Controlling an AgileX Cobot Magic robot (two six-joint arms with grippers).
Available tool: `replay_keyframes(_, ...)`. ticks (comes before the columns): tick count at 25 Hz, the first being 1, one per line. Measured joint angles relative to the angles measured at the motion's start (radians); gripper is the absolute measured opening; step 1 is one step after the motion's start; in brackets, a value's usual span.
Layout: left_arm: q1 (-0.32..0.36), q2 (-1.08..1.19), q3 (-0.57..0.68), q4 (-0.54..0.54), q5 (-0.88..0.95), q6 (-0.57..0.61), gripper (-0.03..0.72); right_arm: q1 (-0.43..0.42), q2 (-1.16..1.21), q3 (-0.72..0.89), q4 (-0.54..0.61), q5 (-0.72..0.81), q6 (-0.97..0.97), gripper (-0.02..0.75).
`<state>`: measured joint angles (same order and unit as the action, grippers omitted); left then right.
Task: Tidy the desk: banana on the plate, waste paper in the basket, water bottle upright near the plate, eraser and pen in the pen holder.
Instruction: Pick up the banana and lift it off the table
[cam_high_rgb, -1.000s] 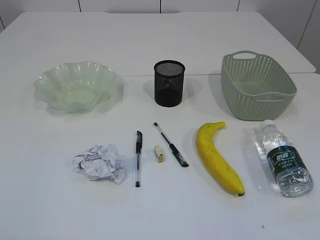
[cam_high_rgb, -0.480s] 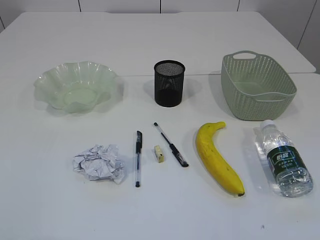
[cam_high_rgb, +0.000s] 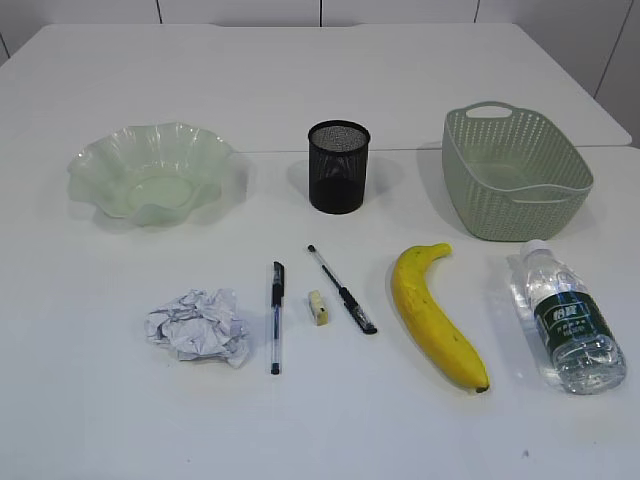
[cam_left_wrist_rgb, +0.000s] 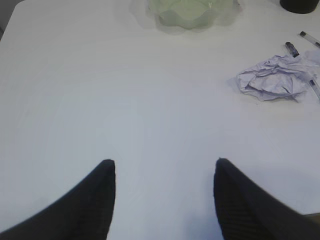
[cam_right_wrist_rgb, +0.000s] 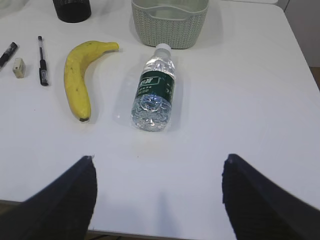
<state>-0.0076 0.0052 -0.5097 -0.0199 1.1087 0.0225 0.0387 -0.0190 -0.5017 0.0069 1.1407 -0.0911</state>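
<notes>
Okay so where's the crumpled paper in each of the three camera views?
Exterior view: the waste paper lies lower left on the desk, left of a pen.
Left wrist view: upper right, beside that pen's end.
Right wrist view: not in it.
Shared landmark: the plate, top centre in the left wrist view.

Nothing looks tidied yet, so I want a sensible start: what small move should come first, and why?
Probably lower the open right gripper toward the banana. It lies free on the desk, nothing is held, and the plate is empty.
</notes>
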Motion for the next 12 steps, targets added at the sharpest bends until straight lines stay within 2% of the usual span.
replay_keyframes(12,0.0,0.0,0.0,0.0,0.0,0.0,0.433,0.0,0.0,0.0,0.0,0.0,0.0,0.585)
